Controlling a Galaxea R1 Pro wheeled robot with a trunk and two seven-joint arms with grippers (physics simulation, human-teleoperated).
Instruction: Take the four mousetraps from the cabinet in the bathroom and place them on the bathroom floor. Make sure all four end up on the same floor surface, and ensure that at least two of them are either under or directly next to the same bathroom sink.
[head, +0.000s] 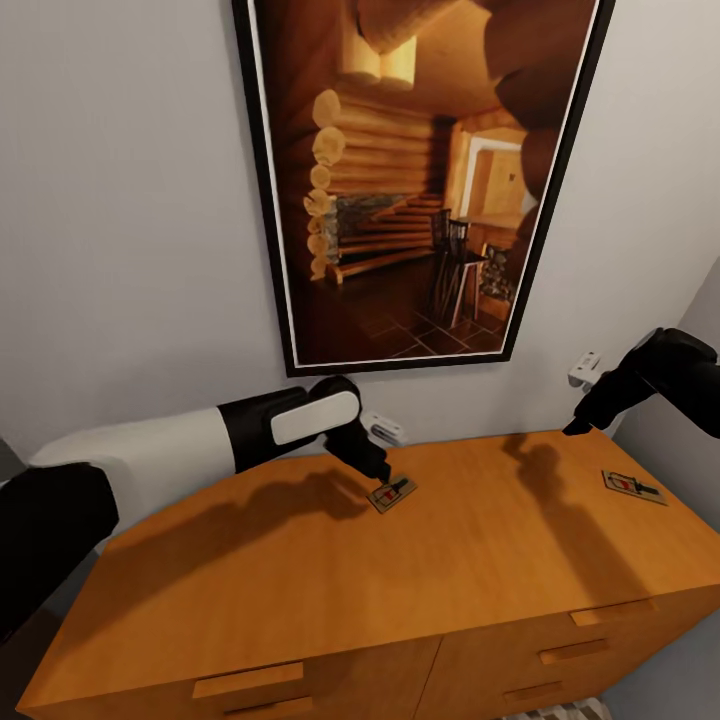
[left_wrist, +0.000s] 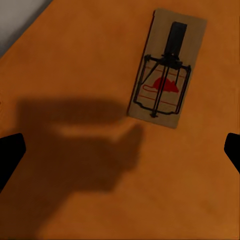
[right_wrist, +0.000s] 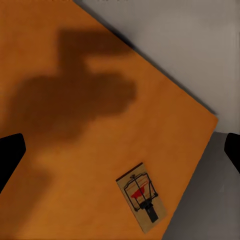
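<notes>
Two mousetraps lie flat on the orange worktop (head: 300, 590) of the cabinet (head: 560, 660). The left gripper (head: 378, 472), jaws spread, hovers beside the nearer mousetrap (head: 392, 493), which the left wrist view places ahead of the jaws and off-centre, long axis running along the line of sight. The right gripper (head: 580, 425), jaws spread, hangs well apart from the second mousetrap (head: 632, 487), which the right wrist view puts close to the worktop's corner.

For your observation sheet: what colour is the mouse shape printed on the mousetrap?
Red, on the tan mousetrap; clearest in the left wrist view.
</notes>
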